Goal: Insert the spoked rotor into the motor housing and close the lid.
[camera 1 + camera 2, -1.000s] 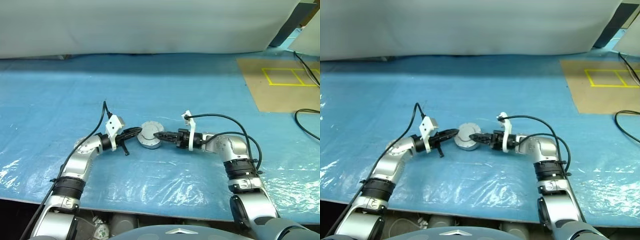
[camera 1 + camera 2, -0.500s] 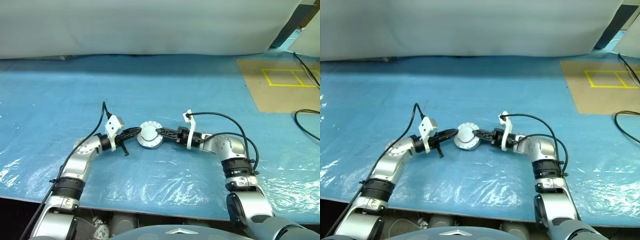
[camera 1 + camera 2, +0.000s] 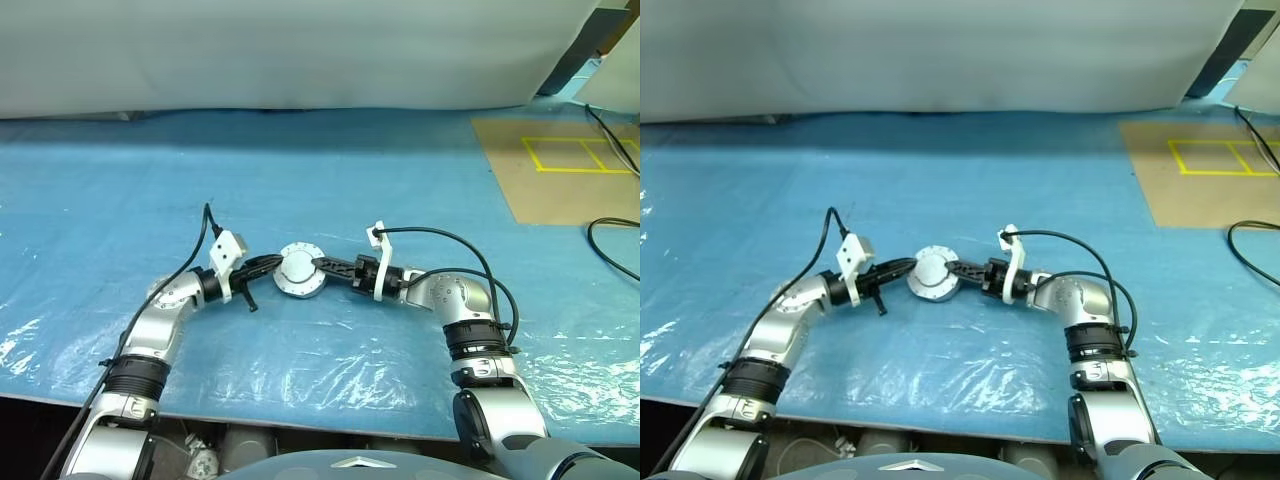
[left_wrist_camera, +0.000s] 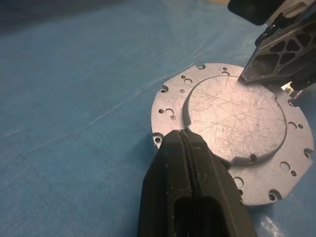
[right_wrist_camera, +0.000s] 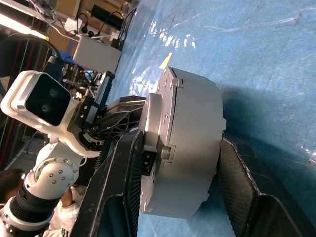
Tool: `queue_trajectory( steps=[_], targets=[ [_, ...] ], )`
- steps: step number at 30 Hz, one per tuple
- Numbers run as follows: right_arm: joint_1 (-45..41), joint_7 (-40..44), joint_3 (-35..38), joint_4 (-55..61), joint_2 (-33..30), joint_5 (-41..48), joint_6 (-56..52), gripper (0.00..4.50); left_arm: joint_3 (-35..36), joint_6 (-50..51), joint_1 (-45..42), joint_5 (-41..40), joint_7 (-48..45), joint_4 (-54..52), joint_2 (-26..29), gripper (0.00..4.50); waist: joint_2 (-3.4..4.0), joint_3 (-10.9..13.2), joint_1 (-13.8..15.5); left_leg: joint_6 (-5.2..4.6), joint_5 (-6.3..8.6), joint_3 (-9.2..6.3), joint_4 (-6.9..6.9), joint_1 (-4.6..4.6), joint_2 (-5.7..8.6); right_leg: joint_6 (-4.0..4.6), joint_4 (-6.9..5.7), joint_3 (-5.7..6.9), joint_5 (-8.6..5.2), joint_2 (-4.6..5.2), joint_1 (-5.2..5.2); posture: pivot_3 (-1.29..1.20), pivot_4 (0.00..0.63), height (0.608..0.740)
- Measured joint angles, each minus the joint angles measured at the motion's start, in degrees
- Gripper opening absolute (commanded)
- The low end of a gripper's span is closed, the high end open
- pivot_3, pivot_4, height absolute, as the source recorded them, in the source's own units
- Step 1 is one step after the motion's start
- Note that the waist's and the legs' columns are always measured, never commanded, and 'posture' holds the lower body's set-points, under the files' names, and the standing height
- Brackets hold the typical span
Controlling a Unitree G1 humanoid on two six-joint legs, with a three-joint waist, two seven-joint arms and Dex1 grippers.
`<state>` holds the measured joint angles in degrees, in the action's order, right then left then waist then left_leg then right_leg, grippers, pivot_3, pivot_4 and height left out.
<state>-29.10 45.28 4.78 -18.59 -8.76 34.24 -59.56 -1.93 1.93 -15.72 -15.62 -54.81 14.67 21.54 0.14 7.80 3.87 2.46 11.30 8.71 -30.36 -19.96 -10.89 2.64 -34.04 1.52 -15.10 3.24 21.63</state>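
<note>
Head views: we see the motor housing (image 3: 300, 271) held above the blue sheet (image 3: 330, 180), lid (image 4: 235, 123) seated on top, between our two grippers.
Left wrist view: our left gripper (image 4: 183, 138) has its fingers pressed together, tips resting on the lid's raised centre; the right gripper's tip touches the far edge.
Right wrist view: our right gripper (image 5: 177, 163) seems clamped on the housing, one finger (image 5: 118, 177) over the lid, the other under the base; contact underneath is hard for us to judge.

You have one motor housing (image 3: 299, 272) with one lid (image 4: 236, 123) on top, sitting between your two hands: one left hand (image 3: 272, 264) and one right hand (image 3: 322, 264).
</note>
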Motion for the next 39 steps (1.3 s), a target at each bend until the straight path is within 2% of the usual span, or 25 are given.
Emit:
queue_trajectory(
  steps=[3, 5, 10, 13, 18, 25, 28, 39],
  targets=[
    [-0.61, -0.44, 0.5, -0.39, 0.58, 0.68, -0.49, 1.83, 1.94, 6.33, 2.17, -4.55, 0.35, -4.92, 0.41, 0.0, -0.13, 0.09, -0.17, 0.01, -0.01, 0.01, -0.13, -0.26, 0.03, -0.01, -0.51, -0.04, 0.07, 0.0, 0.6, 0.0, 0.15, 0.74],
    [-0.95, -0.78, 0.64, -0.41, 0.91, 0.87, -0.4, 1.83, 3.66, 10.9, 3.11, -9.79, 0.35, -11.76, 0.63, 0.0, -0.2, 0.28, -0.02, 0.03, -0.01, 0.04, -0.31, -0.56, -0.09, 0.1, -0.75, 0.05, 0.01, -0.12, 0.83, 0.0, 0.15, 0.74],
    [-1.44, -1.81, 0.63, -2.26, 2.12, 0.8, 1.31, 1.83, 10.19, 19.4, 3.27, -20.39, 3.51, -24.04, 2.69, 0.0, -0.1, 0.34, -0.55, 0.14, 0.02, 0.08, -0.34, -0.56, -0.11, 0.19, -0.77, 0.02, 0.0, -0.19, 0.71, 0.0, 0.15, 0.74],
    [-1.45, -1.81, 0.87, -3.07, 2.44, 1.25, 1.7, 1.77, 12.22, 21.25, 5.19, -21.32, 4.8, -24.29, 4.38, 0.0, -0.05, 0.36, -1.0, 0.13, 0.02, 0.07, -0.35, -0.43, -0.1, 0.18, -0.71, 0.01, 0.0, -0.18, 0.7, 0.0, 0.15, 0.74],
    [-2.06, -1.85, 1.85, -4.74, 2.47, 2.04, 1.27, 1.76, 14.54, 23.66, 5.28, -23.97, 7.79, -23.83, 3.61, 0.0, -0.04, 0.38, -1.0, 0.13, 0.02, 0.08, -0.41, -0.42, -0.11, 0.18, -0.72, 0.01, 0.0, -0.18, 0.69, 0.0, 0.15, 0.74],
    [-3.54, -4.64, 5.4, -6.08, 3.86, 4.49, -3.32, 1.73, 20.23, 36.17, 8.25, -40.09, 11.34, -24.23, 1.96, 0.0, -0.03, 0.39, -1.27, 0.13, 0.01, 0.08, -0.45, -0.56, -0.02, 0.18, -0.74, 0.03, 0.01, -0.2, 0.78, 0.0, 0.15, 0.74],
    [-3.65, -5.52, 6.79, -5.75, 4.11, 5.98, -5.42, 1.12, 21.84, 38.36, 9.1, -43.72, 14.33, -24.24, 0.59, 0.0, -0.07, 0.41, -1.08, 0.12, 0.01, 0.05, -0.51, -0.69, -0.03, 0.18, -0.73, 0.12, 0.01, -0.23, 0.8, 0.0, 0.15, 0.74],
    [-3.99, -8.72, 7.96, -5.68, 5.2, 6.39, -5.99, 1.09, 21.93, 40.29, 7.47, -48.11, 22.03, -27.66, -0.8, 0.0, -0.16, 0.47, -1.12, 0.14, 0.01, 0.03, -0.63, -0.65, -0.07, 0.16, -0.75, 0.1, 0.02, -0.23, 0.74, 0.0, 0.15, 0.74]
  ],
)
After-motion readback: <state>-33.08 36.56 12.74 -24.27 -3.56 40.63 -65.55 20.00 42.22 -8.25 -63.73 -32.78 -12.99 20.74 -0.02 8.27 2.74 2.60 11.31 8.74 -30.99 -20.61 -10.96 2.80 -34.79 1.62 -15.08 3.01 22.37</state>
